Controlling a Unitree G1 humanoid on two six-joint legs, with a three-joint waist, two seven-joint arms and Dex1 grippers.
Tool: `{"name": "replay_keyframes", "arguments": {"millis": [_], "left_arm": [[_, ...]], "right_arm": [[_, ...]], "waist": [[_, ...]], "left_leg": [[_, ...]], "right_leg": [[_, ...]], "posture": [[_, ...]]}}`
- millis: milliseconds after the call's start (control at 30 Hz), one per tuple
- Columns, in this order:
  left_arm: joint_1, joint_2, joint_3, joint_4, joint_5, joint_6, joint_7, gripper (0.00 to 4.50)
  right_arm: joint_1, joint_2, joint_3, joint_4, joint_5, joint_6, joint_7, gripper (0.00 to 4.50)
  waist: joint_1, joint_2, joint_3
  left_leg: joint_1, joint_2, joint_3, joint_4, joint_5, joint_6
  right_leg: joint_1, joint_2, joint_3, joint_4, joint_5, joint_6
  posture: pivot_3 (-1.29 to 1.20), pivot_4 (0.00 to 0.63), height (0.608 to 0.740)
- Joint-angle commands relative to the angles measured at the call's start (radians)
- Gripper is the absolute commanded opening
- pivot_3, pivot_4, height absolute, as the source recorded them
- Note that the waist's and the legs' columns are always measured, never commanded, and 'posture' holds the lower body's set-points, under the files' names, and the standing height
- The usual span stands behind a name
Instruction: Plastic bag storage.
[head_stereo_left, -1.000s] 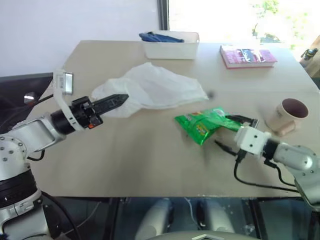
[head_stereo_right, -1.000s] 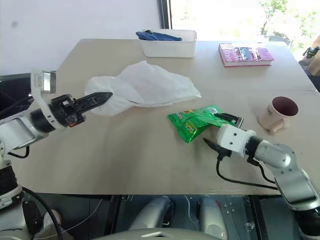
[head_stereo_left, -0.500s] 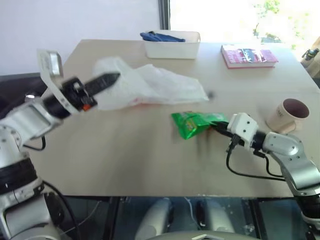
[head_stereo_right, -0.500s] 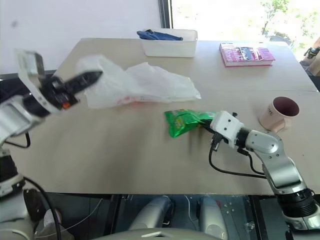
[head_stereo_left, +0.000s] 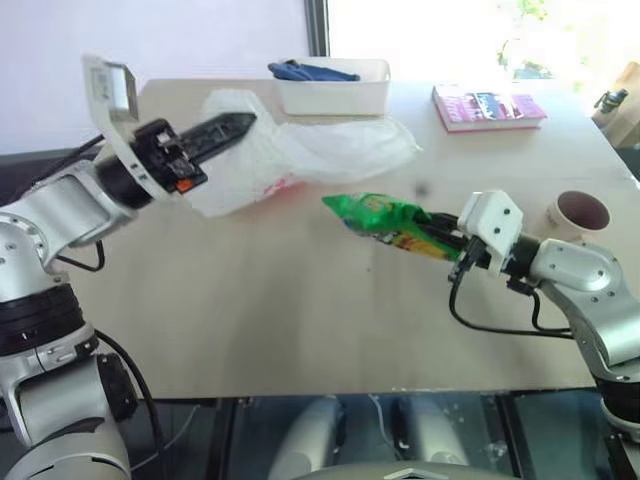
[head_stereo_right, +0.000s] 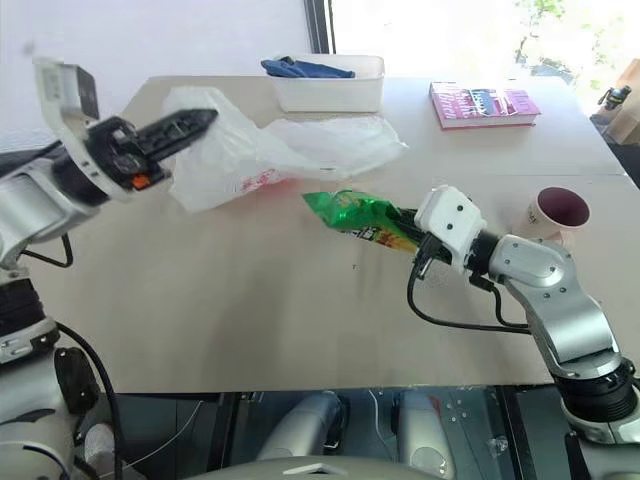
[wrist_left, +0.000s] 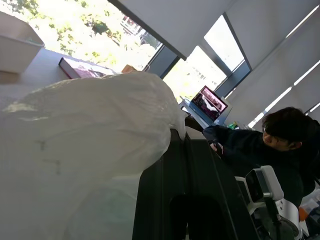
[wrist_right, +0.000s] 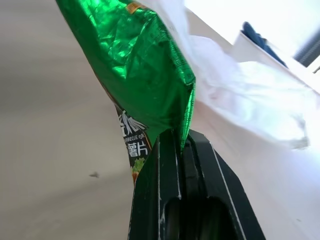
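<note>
Left eye view: plastic bag (head_stereo_left: 300, 155) stretches crosswise.

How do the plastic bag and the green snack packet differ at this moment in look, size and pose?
The plastic bag is translucent white and wrinkly; the green snack packet is shiny and printed. The bag is far bigger than the packet. The bag is lifted at one end by the left tool, its far end trailing on the table; the packet hangs clear in the right tool. Each is clamped in a shut tool.

Beige surface (head_stereo_left: 300, 320) under daylight. Behind its far edge: plain pale wall (head_stereo_left: 150, 40), dark window frame (head_stereo_left: 316, 25), bright window (head_stereo_left: 450, 30).
</note>
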Motion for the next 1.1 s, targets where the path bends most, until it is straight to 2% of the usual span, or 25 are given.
{"name": "replay_keyframes", "arguments": {"millis": [33, 400, 800, 1100], "left_arm": [[-0.015, 0.028, 0.020, 0.010, -0.026, 0.003, -0.009, 0.00], [0.012, 0.052, 0.026, 0.010, -0.023, 0.017, -0.044, 0.00], [0.028, 0.053, 0.043, 0.001, -0.031, 0.008, -0.041, 0.00], [0.052, 0.056, 0.044, -0.030, -0.034, 0.012, -0.057, 0.00]], "right_arm": [[-0.053, -0.007, -0.016, -0.034, -0.021, 0.021, -0.029, 0.07], [-0.167, 0.006, -0.023, -0.013, 0.002, 0.048, -0.016, 0.07], [-0.160, -0.018, -0.006, -0.037, 0.025, 0.048, 0.047, 0.07], [-0.188, -0.012, 0.007, 0.023, 0.007, 0.033, 0.047, 0.07]], "waist": [[0.000, 0.000, 0.000], [-0.002, 0.000, 0.000], [-0.005, 0.000, 0.000], [-0.005, 0.000, 0.000]], "left_leg": [[0.000, 0.000, 0.000, 0.000, 0.000, 0.000], [0.000, 0.000, 0.000, 0.000, 0.000, -0.001], [0.000, 0.000, 0.000, 0.000, 0.000, -0.001], [0.000, 0.000, 0.000, 0.000, 0.000, -0.001]], "right_leg": [[0.000, 0.000, 0.000, 0.001, 0.000, 0.000], [-0.001, 0.000, 0.000, 0.002, 0.000, 0.000], [-0.001, 0.000, 0.000, 0.002, 0.000, 0.000], [-0.001, 0.000, 0.000, 0.002, 0.000, 0.000]], "posture": [[0.00, 0.150, 0.740], [0.00, 0.150, 0.740], [0.00, 0.150, 0.740], [0.00, 0.150, 0.740]]}}
